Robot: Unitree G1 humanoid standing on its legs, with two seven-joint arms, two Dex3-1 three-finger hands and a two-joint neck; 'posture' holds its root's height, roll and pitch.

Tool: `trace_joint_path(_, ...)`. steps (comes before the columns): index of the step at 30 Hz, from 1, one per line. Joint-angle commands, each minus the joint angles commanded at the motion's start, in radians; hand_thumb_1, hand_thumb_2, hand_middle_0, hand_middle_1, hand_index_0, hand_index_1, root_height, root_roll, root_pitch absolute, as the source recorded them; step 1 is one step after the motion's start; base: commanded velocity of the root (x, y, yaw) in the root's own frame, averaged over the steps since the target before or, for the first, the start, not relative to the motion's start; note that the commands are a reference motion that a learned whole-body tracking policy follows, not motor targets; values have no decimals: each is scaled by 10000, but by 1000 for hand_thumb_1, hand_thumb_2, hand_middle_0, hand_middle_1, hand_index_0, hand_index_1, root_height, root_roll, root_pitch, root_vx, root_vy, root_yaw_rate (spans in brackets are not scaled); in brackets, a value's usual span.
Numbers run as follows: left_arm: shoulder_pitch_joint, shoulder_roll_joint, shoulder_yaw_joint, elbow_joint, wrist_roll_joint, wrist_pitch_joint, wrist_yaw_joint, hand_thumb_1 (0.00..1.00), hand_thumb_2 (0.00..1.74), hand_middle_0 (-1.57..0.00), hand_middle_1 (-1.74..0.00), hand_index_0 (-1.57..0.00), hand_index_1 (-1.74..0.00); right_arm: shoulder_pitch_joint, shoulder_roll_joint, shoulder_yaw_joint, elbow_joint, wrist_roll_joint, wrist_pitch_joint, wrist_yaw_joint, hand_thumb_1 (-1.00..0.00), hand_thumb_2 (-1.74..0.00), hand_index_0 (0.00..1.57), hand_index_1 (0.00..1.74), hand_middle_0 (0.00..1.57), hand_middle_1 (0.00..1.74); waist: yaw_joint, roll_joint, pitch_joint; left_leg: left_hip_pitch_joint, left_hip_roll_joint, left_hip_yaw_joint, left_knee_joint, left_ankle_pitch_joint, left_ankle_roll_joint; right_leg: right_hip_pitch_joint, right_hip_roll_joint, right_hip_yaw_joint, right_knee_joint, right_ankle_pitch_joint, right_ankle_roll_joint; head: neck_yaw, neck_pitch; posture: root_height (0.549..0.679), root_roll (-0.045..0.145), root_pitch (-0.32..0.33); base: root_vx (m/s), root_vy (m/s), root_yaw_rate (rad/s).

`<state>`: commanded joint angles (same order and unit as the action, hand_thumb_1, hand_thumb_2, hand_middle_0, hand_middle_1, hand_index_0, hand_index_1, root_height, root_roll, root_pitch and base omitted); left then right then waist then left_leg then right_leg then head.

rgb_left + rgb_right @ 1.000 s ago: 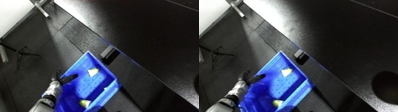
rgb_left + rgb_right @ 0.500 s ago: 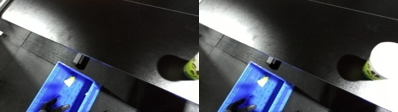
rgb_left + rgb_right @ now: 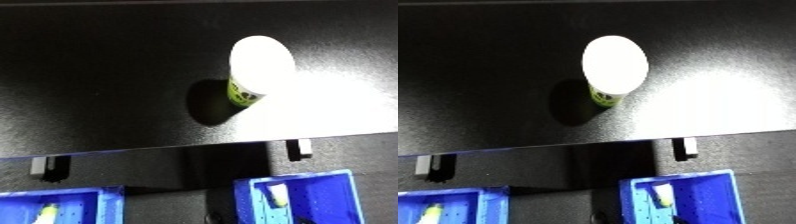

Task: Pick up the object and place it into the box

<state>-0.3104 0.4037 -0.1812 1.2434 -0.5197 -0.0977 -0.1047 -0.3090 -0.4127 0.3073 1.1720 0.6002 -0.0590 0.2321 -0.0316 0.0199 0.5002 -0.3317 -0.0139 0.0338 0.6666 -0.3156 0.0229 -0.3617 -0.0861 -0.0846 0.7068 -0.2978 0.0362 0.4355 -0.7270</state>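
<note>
A round container with a bright white lid and a green and yellow label stands upright on the black table, right of the middle, casting a shadow to its left. Below the table's front edge two blue bins show at the bottom of the view. The right bin holds a small pale yellow item. The left bin holds another yellowish item. Only the fingertips of my right hand show, in the right bin at the bottom edge of both eye views.
Two small metal brackets hang on the table's front edge above the bins. A strong glare lies on the table to the right of the container.
The camera has swung from the blue bin on the floor up to the table, bringing the white-lidded container into the middle. My left hand, seen by the bin earlier, has left the view.
</note>
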Motion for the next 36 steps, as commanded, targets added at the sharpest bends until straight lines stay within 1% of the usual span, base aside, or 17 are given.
trace_joint_path(2, 89, -92, -66, -40, 17, -78, -18, 0, 0, 0, 0, 0, 0, -20, -12, -23, 34, -114, -41, 6, 0, 0, 0, 0, 0, 0, -35, 41, 16, 19, -11, 5, 42, -49, 23, -4, 4, 29, 53, -14, -20, 337, -146, 641, 26, -33, 1, 44, -113)
trace_joint_path(5, 226, -210, -112, -73, 14, -163, -65, 0, 0, 0, 0, 0, 0, 3, -53, -75, 108, -248, -166, 69, 0, 0, 0, 0, 0, 0, -72, 99, 22, 86, -13, 23, 56, -113, 57, 17, -1, 62, 88, -39, -41, 627, -202, 641, 27, -36, 8, 34, -91)
trace_joint_path(9, 312, -278, -143, -85, 98, -203, -102, 0, 0, 0, 0, 0, 0, 34, -126, -116, 167, -366, -371, 237, 0, 0, 0, 0, 0, 0, -87, 144, -7, 128, -22, 36, 76, -165, 70, 51, -12, 76, 105, -69, -59, 567, -154, 641, 30, -39, 14, 3, -26)
trace_joint_path(11, 313, -266, -151, -103, 129, -184, -102, 0, 0, 0, 0, 0, 0, 51, -180, -90, 92, -411, -430, 429, 0, 0, 0, 0, 0, 0, -95, 151, -27, 133, -31, 40, 73, -173, 69, 51, -5, 77, 112, -81, -66, 461, -88, 641, 30, -39, 10, -12, 1)
trace_joint_path(14, 315, -214, -134, -161, 196, -122, -73, 0, 0, 0, 0, 0, 0, 93, -299, 8, -293, -335, -349, 1051, 0, 0, 0, 0, 0, 0, -109, 124, -52, 140, -34, 49, 52, -170, 57, 50, 15, 70, 116, -103, -74, 308, -24, 641, 30, -37, 6, -26, 6)
trace_joint_path(16, 331, -150, -105, -210, 225, -89, -44, 0, 0, 0, 0, 0, 0, 123, -413, 129, -780, -204, -130, 1596, 0, 0, 0, 0, 0, 0, -122, 74, -52, 132, -24, 58, 49, -168, 44, 39, 26, 57, 126, -117, -79, 227, 17, 641, 30, -36, -3, -36, 2)
trace_joint_path(18, 388, -66, -58, -268, 232, -83, -18, 0, 0, 0, 0, 0, 0, 209, -578, 279, -1543, 26, 255, 2180, 0, 0, 0, 0, 0, 0, -142, -5, -42, 108, 1, 62, 57, -166, 26, 23, 30, 43, 138, -128, -79, 44, 85, 641, 29, -34, -11, -43, -11)
trace_joint_path(20, 492, 39, 18, -312, 238, -114, -27, 0, 0, 0, 0, 0, 0, 404, -786, 386, -2520, 295, 779, 2778, 0, 0, 0, 0, 0, 0, -172, -100, -36, 85, 39, 69, 56, -161, 14, 4, 32, 30, 147, -140, -75, -194, 191, 641, 28, -32, -14, -45, -35)
trace_joint_path(24, 729, 308, 252, -306, 225, -218, -119, 0, 0, 0, 0, 0, 0, 1016, -1291, 482, -4770, 729, 2009, 4181, 0, 0, 0, 0, 0, 0, -258, -326, -62, 16, 135, 103, 38, -130, -19, -73, 21, -17, 174, -156, -49, -608, 299, 640, 26, -25, -15, -50, -53)
trace_joint_path(27, 855, 506, 423, -240, 211, -272, -192, 0, 0, 0, 0, 0, 0, 1473, -1670, 450, -6417, 930, 2910, 5112, 0, 0, 0, 0, 0, 0, -336, -496, -105, -42, 210, 128, 38, -108, -73, -122, -8, -64, 183, -160, -21, -901, 301, 640, 25, -20, -9, -45, -51)
trace_joint_path(29, 928, 597, 485, -186, 180, -305, -211, 0, 0, 0, 0, 0, 0, 1719, -1934, 398, -7414, 1117, 3391, 5764, 0, 0, 0, 0, 0, 0, -392, -599, -143, -47, 265, 148, 26, -100, -117, -127, -29, -92, 173, -164, -4, -1121, 283, 640, 25, -18, 6, -35, -57)
trace_joint_path(31, 969, 654, 491, -97, 125, -347, -227, 0, 0, 0, 0, 0, 0, 1854, -2173, 335, -8256, 1430, 3694, 6392, 0, 0, 0, 0, 0, 0, -437, -676, -186, -39, 315, 174, 10, -95, -158, -115, -48, -114, 154, -170, 12, -1230, 308, 640, 25, -17, 17, -25, -53)
trace_joint_path(33, 990, 692, 467, 41, 57, -421, -271, 0, 0, 0, 0, 0, 0, 1872, -2387, 215, -9142, 1961, 3889, 6914, 0, 0, 0, 0, 0, 0, -478, -728, -234, -37, 358, 203, -1, -93, -200, -103, -63, -129, 134, -182, 24, -1349, 283, 640, 25, -15, 21, -16, -48)
trace_joint_path(36, 1020, 693, 426, 281, -13, -566, -374, 0, 0, 0, 0, 0, 0, 1763, -2517, -159, -10410, 3097, 3833, 7295, 0, 0, 0, 0, 0, 0, -530, -755, -326, -41, 402, 234, -11, -102, -251, -85, -68, -130, 105, -206, 40, -1492, 251, 641, 25, -13, 27, -4, -33)
